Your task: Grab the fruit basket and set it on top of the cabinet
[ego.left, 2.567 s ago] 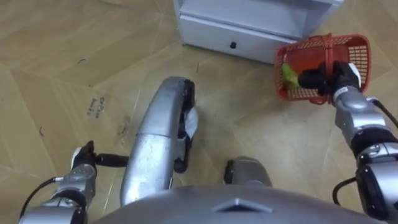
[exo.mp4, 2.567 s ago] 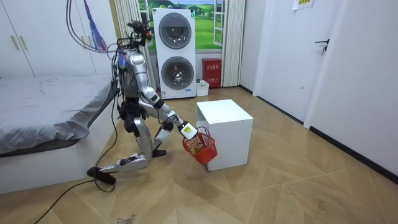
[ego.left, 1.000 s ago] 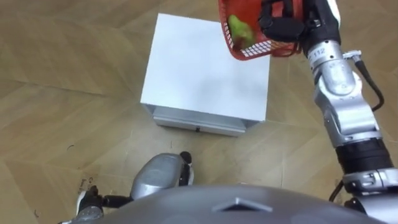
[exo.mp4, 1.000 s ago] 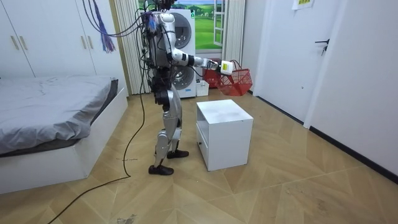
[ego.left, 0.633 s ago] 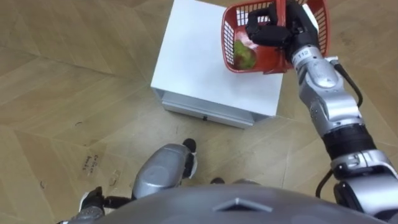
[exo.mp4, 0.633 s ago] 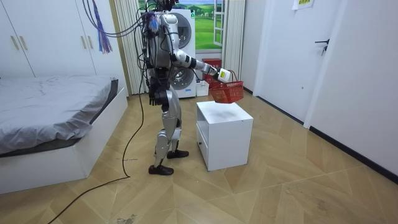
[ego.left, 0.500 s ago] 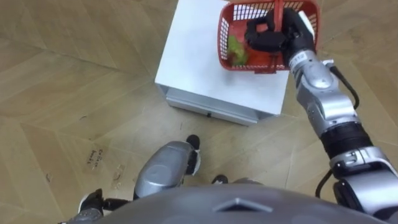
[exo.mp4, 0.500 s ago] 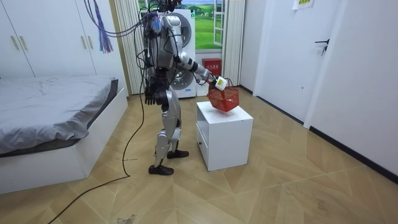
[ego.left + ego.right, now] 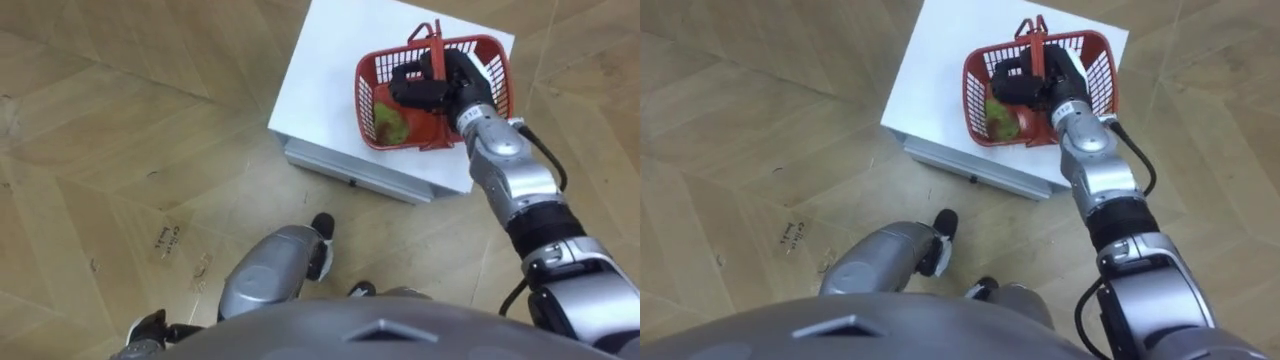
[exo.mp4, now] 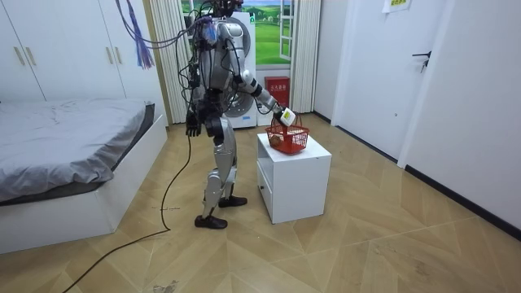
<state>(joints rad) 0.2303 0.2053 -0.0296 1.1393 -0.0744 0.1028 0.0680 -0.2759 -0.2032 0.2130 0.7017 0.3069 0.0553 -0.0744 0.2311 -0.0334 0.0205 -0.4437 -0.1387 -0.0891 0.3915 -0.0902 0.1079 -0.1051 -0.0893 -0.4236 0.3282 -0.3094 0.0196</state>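
Note:
The red plastic fruit basket is at the top of the white cabinet, at its far right part; I cannot tell whether it rests on the cabinet or hangs just above it. Green fruit lies inside. My right hand is shut on the upright handle over the basket's middle. In the room view I stand upright beside the cabinet, my right arm stretched down to the basket. My left hand hangs by my hip, fingers relaxed.
The cabinet has a front drawer with a small knob facing me. Wooden floor surrounds it. A bed stands at the room view's left, and stacked washing machines stand behind me.
I rose from a kneel with the basket, swung it up over the cabinet, and have now lowered it onto or just above the top. My right hand keeps hold of the handle.

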